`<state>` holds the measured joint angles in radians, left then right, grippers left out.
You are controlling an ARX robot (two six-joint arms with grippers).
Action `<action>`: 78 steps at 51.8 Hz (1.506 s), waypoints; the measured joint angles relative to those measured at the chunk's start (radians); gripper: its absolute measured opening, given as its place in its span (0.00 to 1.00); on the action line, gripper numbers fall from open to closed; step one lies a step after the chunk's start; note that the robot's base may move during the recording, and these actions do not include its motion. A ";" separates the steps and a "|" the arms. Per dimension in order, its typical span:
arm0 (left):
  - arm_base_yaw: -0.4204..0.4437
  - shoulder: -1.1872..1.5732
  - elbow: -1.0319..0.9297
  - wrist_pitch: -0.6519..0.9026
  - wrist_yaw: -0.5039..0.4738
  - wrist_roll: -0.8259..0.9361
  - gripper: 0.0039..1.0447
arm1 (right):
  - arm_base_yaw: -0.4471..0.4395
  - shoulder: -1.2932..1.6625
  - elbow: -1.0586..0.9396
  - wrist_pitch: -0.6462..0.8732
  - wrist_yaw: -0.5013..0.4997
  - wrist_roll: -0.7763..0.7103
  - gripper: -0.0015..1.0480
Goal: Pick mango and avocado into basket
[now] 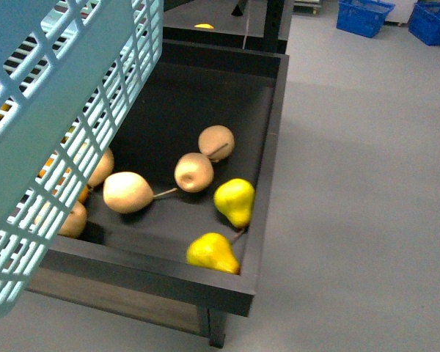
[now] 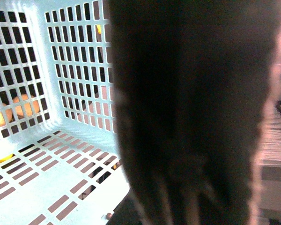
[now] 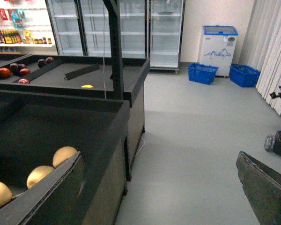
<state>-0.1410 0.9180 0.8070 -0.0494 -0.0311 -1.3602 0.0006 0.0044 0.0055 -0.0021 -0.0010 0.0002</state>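
The light teal basket (image 1: pixel 66 125) hangs tilted over the left of the black display bin (image 1: pixel 268 169), and its slotted wall fills the upper left of the front view. My left gripper (image 2: pixel 192 178) is shut on the basket. It shows only as a dark blur in front of the slotted walls and base (image 2: pixel 47 178). My right gripper (image 3: pixel 159 197) is open with nothing between its fingers (image 3: pixel 267 187), above grey floor beside the bin. The avocado is out of view. A small yellow fruit (image 3: pixel 87 86) lies alone on the farther stand, too small to tell whether it is the mango.
Tan round fruit (image 1: pixel 194 172) and two yellow pears (image 1: pixel 235 202) lie in the bin's near right corner. Orange fruit (image 2: pixel 9 110) shows through the basket slots. Blue crates (image 3: pixel 202 73) and glass fridges (image 3: pixel 164 33) stand at the back. Open grey floor (image 1: pixel 367 205) lies on the right.
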 joint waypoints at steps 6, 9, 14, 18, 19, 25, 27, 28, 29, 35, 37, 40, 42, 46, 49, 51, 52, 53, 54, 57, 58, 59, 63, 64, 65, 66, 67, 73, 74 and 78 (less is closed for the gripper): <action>0.000 0.000 0.000 0.000 0.001 0.000 0.05 | 0.000 0.000 0.000 0.000 0.000 0.000 0.93; 0.000 0.001 0.000 0.000 0.002 0.000 0.05 | 0.000 0.000 0.000 0.000 0.000 0.000 0.93; 0.000 -0.001 -0.001 -0.001 0.004 -0.001 0.05 | 0.000 0.000 0.000 0.000 -0.001 0.000 0.93; 0.000 -0.002 0.000 -0.001 0.001 -0.002 0.05 | 0.000 0.000 0.000 0.000 0.000 0.000 0.93; 0.001 -0.002 -0.001 -0.001 0.000 -0.001 0.05 | 0.000 0.000 0.000 0.000 -0.001 0.000 0.93; 0.002 0.000 -0.001 -0.001 -0.002 0.003 0.05 | 0.000 0.003 0.000 0.001 0.000 0.000 0.93; 0.002 -0.003 -0.001 -0.001 0.000 0.001 0.05 | 0.000 0.000 0.000 0.001 0.000 0.000 0.93; 0.002 -0.003 -0.001 -0.001 0.000 0.001 0.05 | 0.000 0.000 0.000 0.001 0.000 0.000 0.93; 0.002 -0.003 0.000 -0.001 0.002 0.002 0.05 | 0.000 0.000 0.000 0.001 0.000 0.000 0.93; 0.002 0.000 -0.001 -0.002 0.001 0.002 0.05 | 0.000 0.000 0.000 0.000 0.000 0.000 0.93; 0.002 0.000 -0.001 -0.002 0.001 0.002 0.05 | 0.000 0.000 0.000 0.000 0.000 0.000 0.93; 0.002 0.000 -0.001 -0.002 0.000 0.002 0.05 | 0.000 0.000 0.000 0.000 0.000 0.000 0.93; 0.002 0.001 -0.001 -0.002 0.000 0.003 0.05 | 0.000 0.000 0.000 0.000 0.000 0.000 0.93; 0.002 0.002 -0.001 -0.002 0.002 0.001 0.05 | 0.000 0.000 0.000 0.001 0.000 0.000 0.93; 0.002 0.001 -0.001 -0.002 0.002 0.002 0.05 | 0.000 0.000 0.000 0.001 0.000 0.000 0.93; 0.002 0.001 -0.001 -0.002 0.002 0.002 0.05 | 0.000 0.000 0.000 0.000 0.000 0.000 0.93; 0.002 0.001 -0.001 -0.002 0.002 0.002 0.05 | 0.000 0.000 0.000 0.000 0.000 0.000 0.93; 0.002 0.001 -0.001 -0.002 0.002 0.001 0.05 | 0.000 0.000 0.000 0.000 0.000 0.000 0.93; 0.002 0.001 -0.001 -0.002 0.002 0.001 0.05 | 0.000 0.000 0.000 0.000 0.000 0.000 0.93; 0.002 0.001 -0.001 -0.002 0.000 0.002 0.05 | 0.000 0.000 0.000 0.000 -0.001 0.000 0.93; 0.002 0.002 -0.001 -0.002 0.000 0.002 0.05 | 0.000 0.001 0.000 -0.001 0.000 0.000 0.93; 0.002 0.002 -0.001 -0.001 0.001 0.002 0.05 | 0.000 0.002 0.001 0.000 0.002 0.000 0.93; 0.002 0.001 -0.001 0.000 0.001 0.002 0.05 | 0.000 0.000 0.000 0.000 0.000 0.000 0.93; 0.002 0.002 -0.001 0.000 0.001 0.002 0.05 | 0.000 0.000 0.000 0.000 0.002 0.000 0.93; 0.002 0.002 -0.001 0.000 0.002 0.002 0.05 | 0.000 0.000 0.000 0.000 0.001 0.000 0.93; 0.002 0.002 -0.001 -0.001 0.002 0.002 0.05 | 0.000 0.000 0.000 0.000 0.000 0.000 0.93; 0.002 0.002 -0.001 -0.001 0.004 0.001 0.05 | 0.000 0.000 0.000 0.000 0.001 0.000 0.93; 0.002 0.002 -0.001 -0.001 0.004 0.000 0.05 | 0.000 0.000 0.000 0.001 0.001 0.000 0.93; 0.002 0.001 -0.001 -0.001 0.004 0.001 0.05 | 0.000 0.000 0.000 0.000 -0.001 0.000 0.93; 0.002 0.002 -0.001 -0.001 0.001 0.000 0.05 | 0.000 0.001 0.000 0.000 0.000 0.000 0.93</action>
<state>-0.1394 0.9199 0.8059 -0.0505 -0.0299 -1.3602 0.0006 0.0051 0.0059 -0.0017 -0.0006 0.0002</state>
